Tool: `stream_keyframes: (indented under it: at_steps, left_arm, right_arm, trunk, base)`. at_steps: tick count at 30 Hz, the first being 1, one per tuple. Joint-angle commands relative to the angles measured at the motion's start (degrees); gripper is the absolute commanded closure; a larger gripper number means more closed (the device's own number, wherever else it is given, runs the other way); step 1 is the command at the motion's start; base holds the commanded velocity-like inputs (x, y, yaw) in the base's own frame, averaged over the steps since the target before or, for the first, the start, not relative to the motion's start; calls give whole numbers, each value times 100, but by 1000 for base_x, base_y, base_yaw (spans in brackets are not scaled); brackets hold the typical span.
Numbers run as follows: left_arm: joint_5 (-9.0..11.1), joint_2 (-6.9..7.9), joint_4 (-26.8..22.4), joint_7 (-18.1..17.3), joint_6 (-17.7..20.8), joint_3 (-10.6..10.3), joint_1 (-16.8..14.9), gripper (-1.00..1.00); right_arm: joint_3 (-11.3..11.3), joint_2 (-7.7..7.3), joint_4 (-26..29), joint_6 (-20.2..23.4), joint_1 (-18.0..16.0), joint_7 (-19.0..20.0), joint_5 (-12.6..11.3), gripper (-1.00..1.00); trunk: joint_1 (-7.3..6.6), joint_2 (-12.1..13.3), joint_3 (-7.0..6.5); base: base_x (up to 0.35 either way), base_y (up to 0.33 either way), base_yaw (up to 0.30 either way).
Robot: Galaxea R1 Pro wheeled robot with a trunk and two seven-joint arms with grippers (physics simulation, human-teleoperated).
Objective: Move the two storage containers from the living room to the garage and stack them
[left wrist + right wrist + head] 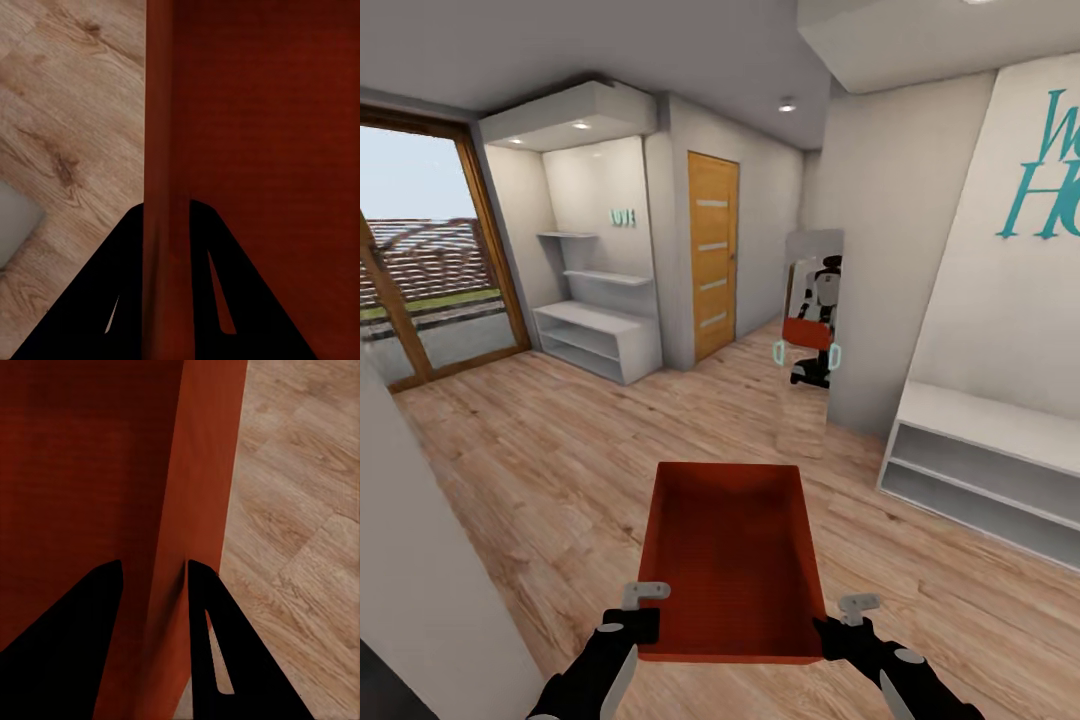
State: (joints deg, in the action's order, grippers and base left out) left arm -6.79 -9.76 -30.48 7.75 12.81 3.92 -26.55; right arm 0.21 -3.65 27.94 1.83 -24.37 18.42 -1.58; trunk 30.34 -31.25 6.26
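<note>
Since its walls look thin and stiff, the storage container (731,555) should carry light. The left hand (643,612) at 7 o'clock and the right hand (840,622) at 5 o'clock each pinch a side wall, a sound hold

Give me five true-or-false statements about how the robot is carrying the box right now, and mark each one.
1. Both grippers grip the storage container. True: the left gripper and right gripper each pinch a side wall.
2. The container holds books. False: it is empty.
3. The floor under the robot is grey concrete. False: it is light wood plank.
4. A mirror ahead reflects the robot with the box. True.
5. The wooden door ahead stands wide open. False: it is shut.
</note>
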Motion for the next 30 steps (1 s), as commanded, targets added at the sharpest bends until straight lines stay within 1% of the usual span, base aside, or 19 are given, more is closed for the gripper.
stream_keyframes:
  at_steps: [1,9,30]
  left_arm:
    - [-23,-9,-142,16,42,319,-8,100]
    - [-23,-9,-142,16,46,319,-8,100]
    - [-22,-9,-142,16,45,315,-8,100]
  right_arm:
    - [40,-7,9,19,3,4,0,100]
    - [40,-5,9,19,3,4,0,100]
    - [40,-9,9,19,3,8,0,100]
  trunk:
    - [6,-9,11]
    - [6,-9,11]
    - [6,-9,11]
  base:
    - [330,0,21]
    - [330,0,131]
    - [330,0,4]
